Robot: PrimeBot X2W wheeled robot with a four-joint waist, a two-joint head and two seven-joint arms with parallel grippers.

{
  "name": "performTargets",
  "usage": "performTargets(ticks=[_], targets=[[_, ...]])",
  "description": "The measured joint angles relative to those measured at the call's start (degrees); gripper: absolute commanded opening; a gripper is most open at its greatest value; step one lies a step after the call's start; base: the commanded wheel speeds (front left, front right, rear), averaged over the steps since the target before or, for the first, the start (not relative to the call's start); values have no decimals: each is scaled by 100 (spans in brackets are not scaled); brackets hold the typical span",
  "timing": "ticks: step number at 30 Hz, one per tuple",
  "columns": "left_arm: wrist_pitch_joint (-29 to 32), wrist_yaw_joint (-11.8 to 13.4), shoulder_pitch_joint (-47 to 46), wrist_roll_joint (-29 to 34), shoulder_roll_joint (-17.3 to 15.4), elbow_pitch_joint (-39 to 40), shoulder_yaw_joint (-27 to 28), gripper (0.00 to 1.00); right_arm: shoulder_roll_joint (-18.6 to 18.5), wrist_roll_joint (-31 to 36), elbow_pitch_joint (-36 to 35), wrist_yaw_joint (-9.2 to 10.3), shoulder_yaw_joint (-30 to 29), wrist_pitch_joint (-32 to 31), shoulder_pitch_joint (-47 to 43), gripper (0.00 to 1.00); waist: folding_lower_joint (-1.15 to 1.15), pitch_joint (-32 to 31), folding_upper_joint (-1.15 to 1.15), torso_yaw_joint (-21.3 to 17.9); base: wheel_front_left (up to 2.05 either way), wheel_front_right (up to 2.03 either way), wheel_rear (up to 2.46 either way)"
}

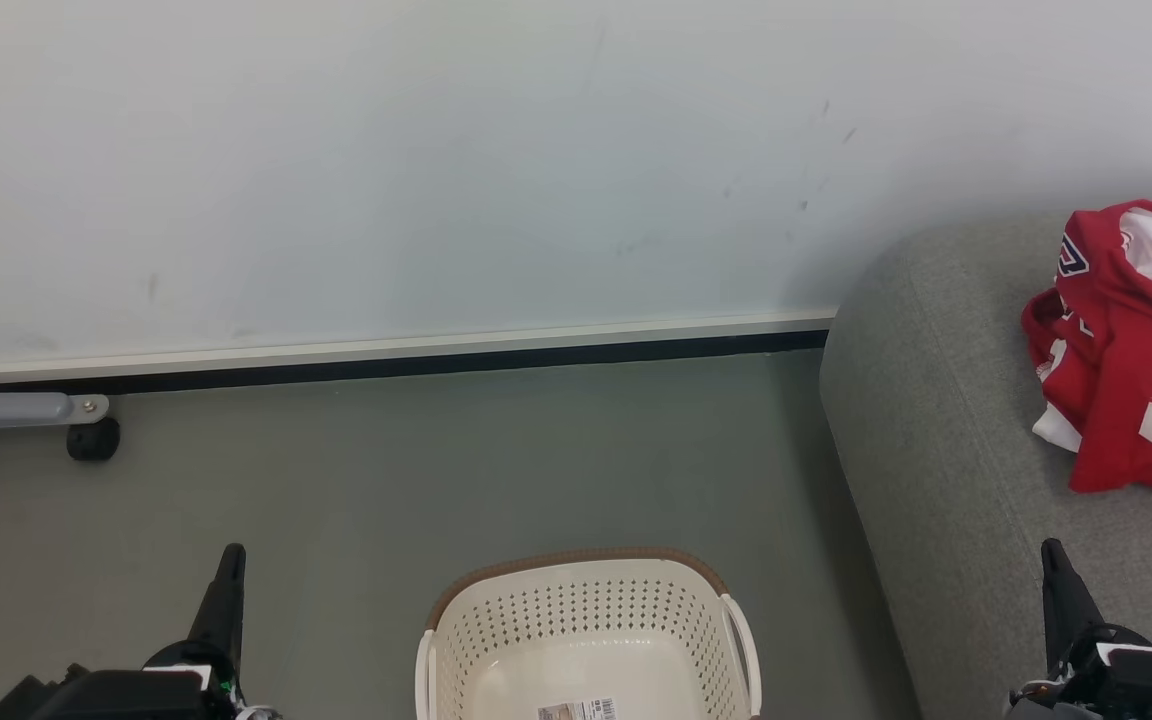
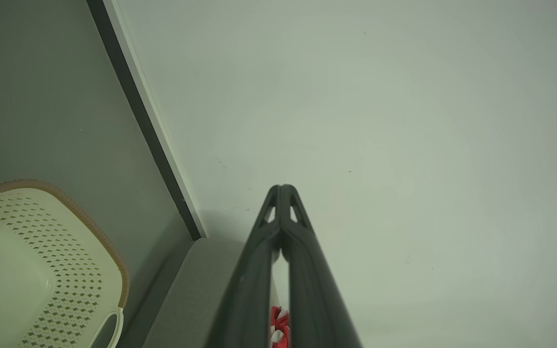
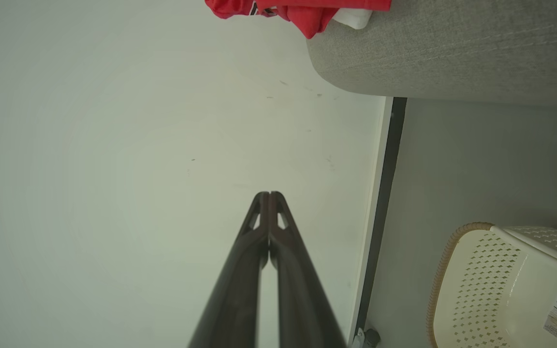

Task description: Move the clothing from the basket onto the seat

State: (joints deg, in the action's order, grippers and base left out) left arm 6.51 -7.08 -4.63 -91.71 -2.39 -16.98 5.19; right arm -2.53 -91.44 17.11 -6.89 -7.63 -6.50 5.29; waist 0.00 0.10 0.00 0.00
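Nearest, we list the left gripper at lower left and the right gripper at lower right, each with fingers pressed together on nothing. Between them stands the basket, cream with a brown rim, on the grey-green floor; a barcode label lies on its pale bottom. Rightward is the sofa, grey fabric, with the clothing, red, heaped on it, well apart from the basket. Farther off are a wheeled grey leg, a dark skirting strip and a scuffed white wall.
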Motion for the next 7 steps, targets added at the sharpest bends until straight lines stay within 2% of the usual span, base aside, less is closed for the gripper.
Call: performTargets(ticks=[7], targets=[[0, 0, 0, 0, 1, -1, 0, 0, 0, 0, 0, 0, 0, 0, 0, 0, 0, 0, 0, 0, 0, 0, 0]])
